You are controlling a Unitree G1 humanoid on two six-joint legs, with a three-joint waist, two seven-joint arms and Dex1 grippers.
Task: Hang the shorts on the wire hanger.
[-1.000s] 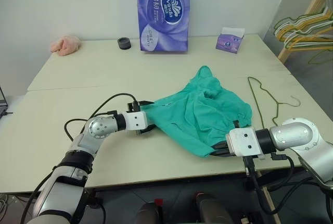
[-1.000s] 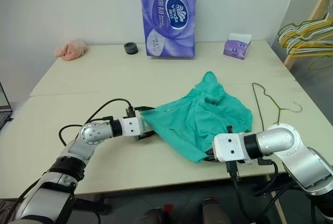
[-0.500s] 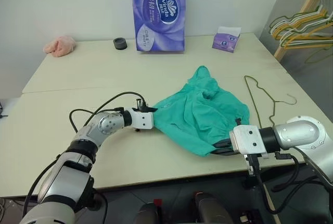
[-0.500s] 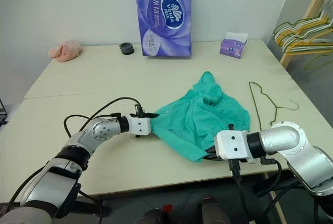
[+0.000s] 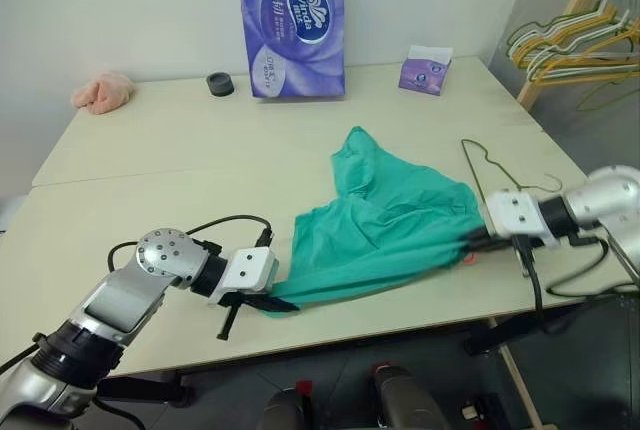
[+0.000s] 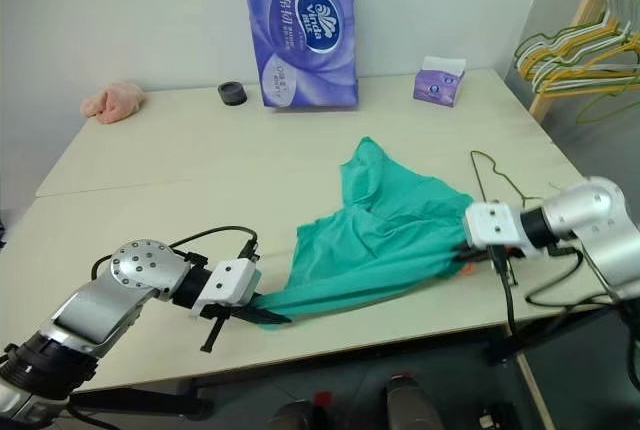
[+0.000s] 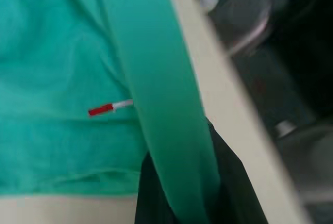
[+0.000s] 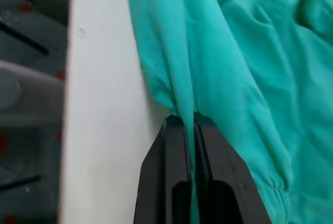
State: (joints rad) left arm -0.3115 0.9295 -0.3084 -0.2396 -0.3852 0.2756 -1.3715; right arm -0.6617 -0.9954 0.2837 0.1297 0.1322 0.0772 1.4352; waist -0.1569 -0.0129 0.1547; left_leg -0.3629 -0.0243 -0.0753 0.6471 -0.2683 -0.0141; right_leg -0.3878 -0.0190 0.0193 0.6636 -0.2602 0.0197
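Left-eye view: my left gripper (image 5: pixel 268 302) and right gripper (image 5: pixel 476 240) each pinch one end of the shorts (image 5: pixel 385 230), stretching the waistband along the table's (image 5: pixel 150 160) near edge; the wire hanger (image 5: pixel 487 172) lies by its right edge.

Left arm: we found it bent low over the near table (image 5: pixel 150 165) edge, forearm reaching rightward, pincer (image 5: pixel 268 302) clamped on one end of the shorts (image 5: pixel 390 225). Right arm: reaching leftward, pincer (image 5: pixel 478 241) pinched tight on the opposite end.
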